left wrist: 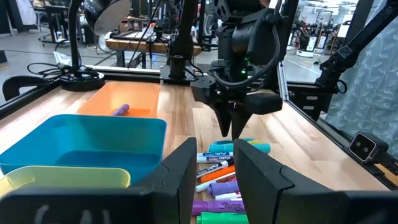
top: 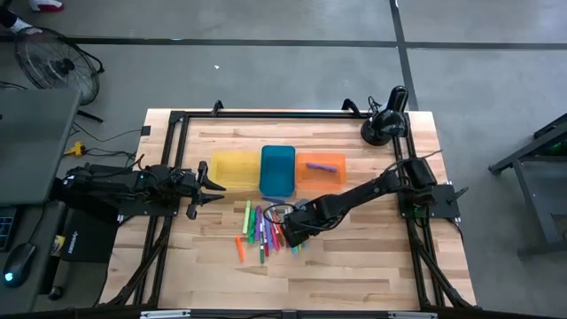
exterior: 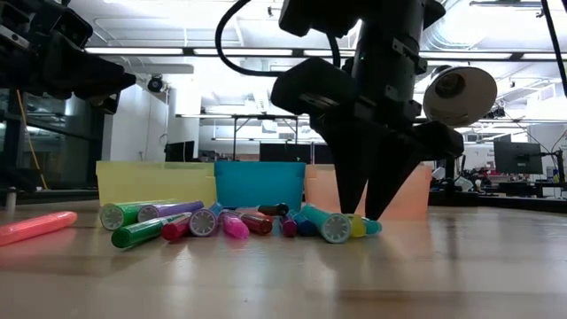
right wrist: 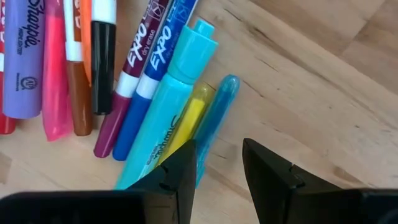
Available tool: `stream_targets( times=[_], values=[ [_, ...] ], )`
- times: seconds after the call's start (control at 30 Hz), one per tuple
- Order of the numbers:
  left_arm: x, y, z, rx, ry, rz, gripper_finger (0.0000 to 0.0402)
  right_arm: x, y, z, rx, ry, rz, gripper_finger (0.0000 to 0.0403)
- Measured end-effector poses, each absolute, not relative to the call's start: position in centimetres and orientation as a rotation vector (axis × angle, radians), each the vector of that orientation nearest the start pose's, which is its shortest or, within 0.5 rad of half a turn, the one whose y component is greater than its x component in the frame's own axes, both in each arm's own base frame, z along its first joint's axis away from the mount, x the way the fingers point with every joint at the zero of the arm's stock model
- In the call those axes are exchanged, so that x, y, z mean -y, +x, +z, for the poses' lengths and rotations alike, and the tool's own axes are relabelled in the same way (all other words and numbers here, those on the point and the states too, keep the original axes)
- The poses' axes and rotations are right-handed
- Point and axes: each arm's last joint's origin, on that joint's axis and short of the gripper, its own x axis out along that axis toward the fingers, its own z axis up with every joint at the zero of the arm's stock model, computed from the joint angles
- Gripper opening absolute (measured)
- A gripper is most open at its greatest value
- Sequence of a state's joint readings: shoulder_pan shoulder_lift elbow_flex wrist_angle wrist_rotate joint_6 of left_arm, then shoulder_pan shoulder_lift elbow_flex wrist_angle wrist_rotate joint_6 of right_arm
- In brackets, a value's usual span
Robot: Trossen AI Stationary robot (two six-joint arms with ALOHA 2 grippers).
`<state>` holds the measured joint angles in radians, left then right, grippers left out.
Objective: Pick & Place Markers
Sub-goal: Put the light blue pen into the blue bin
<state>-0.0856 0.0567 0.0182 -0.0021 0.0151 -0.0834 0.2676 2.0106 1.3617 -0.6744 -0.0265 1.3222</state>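
- Right arm reaches from the worktop's right edge diagonally toward the middle, wrist bent down, right gripper (top: 292, 232) pointing straight down at the right end of the marker pile.
- Its fingers (right wrist: 177, 171) stand slightly apart with nothing between them, tips just above the wood beside a teal highlighter (right wrist: 165, 115), a yellow marker (right wrist: 189, 118) and a light blue marker (right wrist: 214, 118).
- Left arm lies level along the left edge, left gripper (top: 215, 184) raised off the worktop beside the yellow tray (top: 234, 169), fingers parted and empty.
- Markers (top: 261, 232) lie loose in a heap on the worktop's middle, in front of the trays; an orange one (top: 239, 249) sits at the pile's near-left fringe.
- Three trays stand side by side behind the pile: yellow, then blue tray (top: 277, 170), then orange tray (top: 320, 167).
- One purple marker (top: 321, 165) lies in the orange tray.
- Nothing shows inside the yellow and blue trays.
- Desk lamp (top: 386, 121) stands at the far right corner.
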Motion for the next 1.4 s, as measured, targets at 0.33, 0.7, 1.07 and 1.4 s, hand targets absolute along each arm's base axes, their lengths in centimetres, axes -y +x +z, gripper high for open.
stream_targets(
  times=[0.33, 0.7, 1.07, 1.4],
  values=[
    [0.9, 10.0, 16.5, -0.045, -0.082, -0.099, 0.0104, -10.4, 37.7, 13.8, -1.238, 0.947, -0.666, 0.0119],
    [0.9, 10.0, 16.5, -0.045, -0.082, -0.099, 0.0104, -10.3, 37.2, 13.6, -1.309, 0.89, -0.658, 0.0119],
    [0.9, 10.0, 16.5, -0.045, -0.082, -0.099, 0.0104, -10.2, 36.7, 13.4, -1.35, 0.908, -0.722, 0.0104],
    [0.9, 10.0, 16.5, -0.044, -0.082, -0.099, 0.0104, -10.1, 36.4, 13.4, -1.395, 0.817, -0.669, 0.0028]
  ],
)
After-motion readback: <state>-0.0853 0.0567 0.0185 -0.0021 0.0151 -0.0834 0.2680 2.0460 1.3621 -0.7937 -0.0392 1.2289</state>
